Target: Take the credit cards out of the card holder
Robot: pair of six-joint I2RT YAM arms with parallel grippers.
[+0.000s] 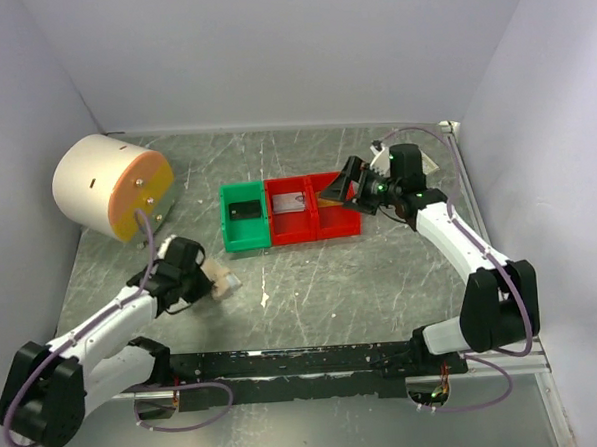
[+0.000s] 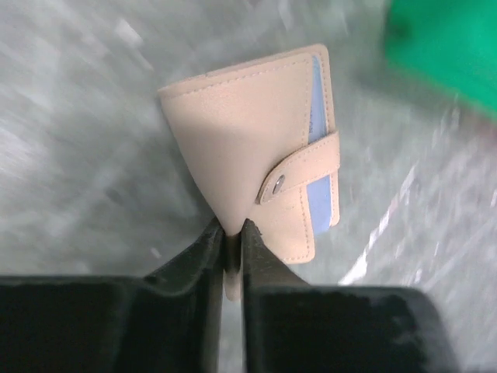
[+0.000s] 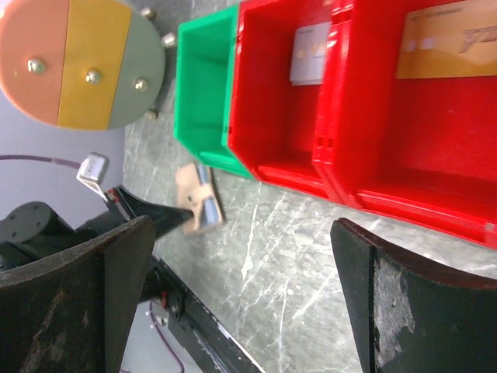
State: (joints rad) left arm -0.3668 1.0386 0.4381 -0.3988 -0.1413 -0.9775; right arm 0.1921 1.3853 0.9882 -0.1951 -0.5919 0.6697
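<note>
My left gripper [image 1: 208,284] is shut on a corner of the tan card holder [image 1: 222,280], near the table at the left. In the left wrist view the holder [image 2: 248,132] is folded, its tab snapped shut and pale blue pockets showing at its edge; the fingers [image 2: 198,256] pinch it. My right gripper [image 1: 343,192] is open and empty over the right red bin [image 1: 339,228]. A gold card [image 3: 446,39] lies in that bin, a silver-grey card [image 3: 311,53] in the middle red bin [image 3: 272,116], and a dark card [image 1: 244,209] in the green bin [image 1: 227,222].
A white drum with an orange and yellow face [image 1: 101,184] lies at the back left. A black rail [image 1: 286,362] runs along the near edge. The three bins stand side by side mid-table. The holder [image 3: 198,203] also shows in the right wrist view.
</note>
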